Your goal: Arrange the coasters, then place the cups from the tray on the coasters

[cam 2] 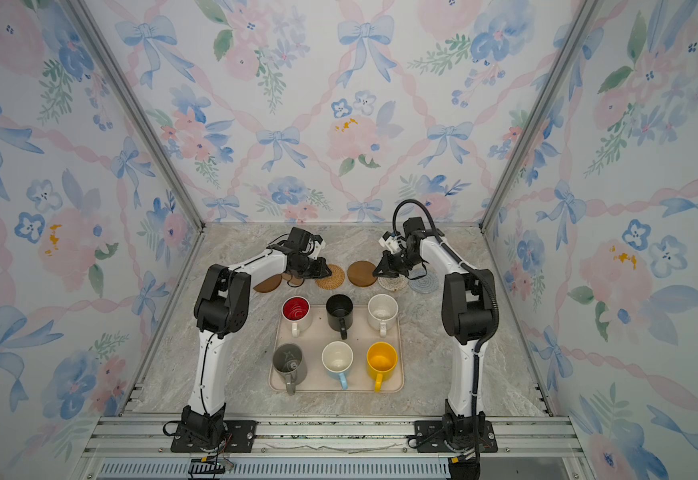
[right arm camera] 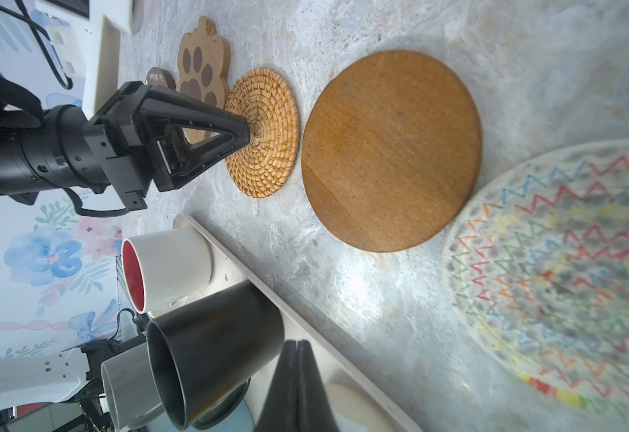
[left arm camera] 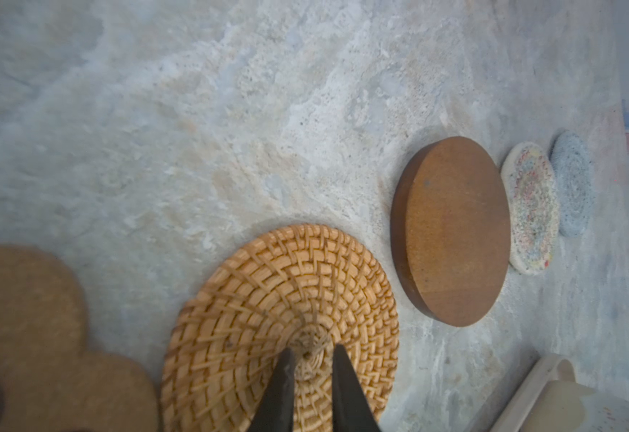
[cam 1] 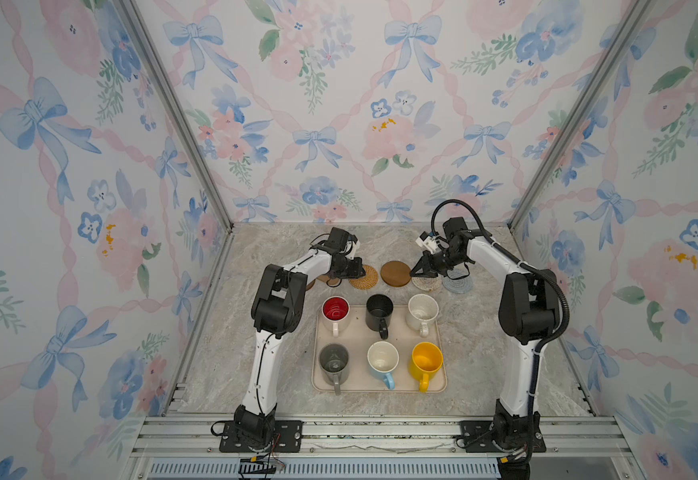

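- Nothing is what the left gripper (left arm camera: pixel 312 353) grips: its tips stand on the raised centre knot of the tan rattan coaster (left arm camera: pixel 268 299). The jaws are partly open at that knot, with a small gap between them.
- That coaster lies flat on the marbled table (cam 1: pixel 222 365), just behind the tray (cam 1: pixel 443 384).
- The right gripper (right arm camera: pixel 297 343) hangs low between the second wooden disc (cam 1: pixel 396 273) and the cream woven coaster (right arm camera: pixel 567 280). Its jaws are pressed fully together and hold nothing.
- All six coasters form a row along the tray's far side. From the left in both top views they run: first wooden disc (cam 2: pixel 267 284), partly under the left arm; paw-shaped coaster (right arm camera: pixel 202 71); the tan rattan coaster; the second wooden disc; the cream woven coaster; and the blue-grey woven coaster (cam 1: pixel 458 284).
- I cannot tell whether the cream and blue-grey mats touch or overlap.
- The tray carries all six cups upright in two rows of three.
- In the far row are the white cup with red inside (cam 1: pixel 335 309), the black cup (cam 1: pixel 379 311) and the cream speckled cup (cam 1: pixel 423 309).
- In the near row are the grey cup (cam 1: pixel 333 359), the light blue cup (cam 1: pixel 382 357) and the yellow cup (cam 1: pixel 426 359).
- Every handle points toward the near edge.
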`<control>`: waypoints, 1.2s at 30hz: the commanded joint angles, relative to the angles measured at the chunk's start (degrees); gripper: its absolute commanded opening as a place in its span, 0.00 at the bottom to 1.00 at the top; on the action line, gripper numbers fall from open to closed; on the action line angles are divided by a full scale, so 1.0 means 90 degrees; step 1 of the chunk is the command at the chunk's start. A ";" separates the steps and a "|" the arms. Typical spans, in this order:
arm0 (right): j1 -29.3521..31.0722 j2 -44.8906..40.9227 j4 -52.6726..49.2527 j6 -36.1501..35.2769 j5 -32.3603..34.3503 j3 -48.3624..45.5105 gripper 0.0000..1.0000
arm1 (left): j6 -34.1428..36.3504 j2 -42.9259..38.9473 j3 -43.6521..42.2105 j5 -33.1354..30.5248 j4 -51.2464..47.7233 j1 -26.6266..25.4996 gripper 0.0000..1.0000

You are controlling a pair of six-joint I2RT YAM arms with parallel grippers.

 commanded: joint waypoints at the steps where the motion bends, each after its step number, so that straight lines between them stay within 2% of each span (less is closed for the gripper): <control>1: -0.0069 -0.0321 0.0144 0.0103 -0.0123 -0.0152 0.00 | -0.0046 0.0340 0.0148 0.0021 -0.0138 -0.0009 0.17; 12: -0.0079 -0.0442 0.0330 0.0191 -0.0169 -0.0401 0.00 | -0.0153 0.0610 0.0429 0.0011 -0.0138 -0.0004 0.18; 28: -0.0059 -0.0755 0.0559 0.0368 -0.0271 -0.0540 0.00 | -0.0066 0.0056 0.0833 -0.0228 -0.0139 0.0004 0.32; 36: -0.0060 -0.1240 0.0797 0.0507 -0.0260 -0.0896 0.00 | -0.0073 -0.0536 0.0870 -0.0273 -0.0138 -0.0018 0.33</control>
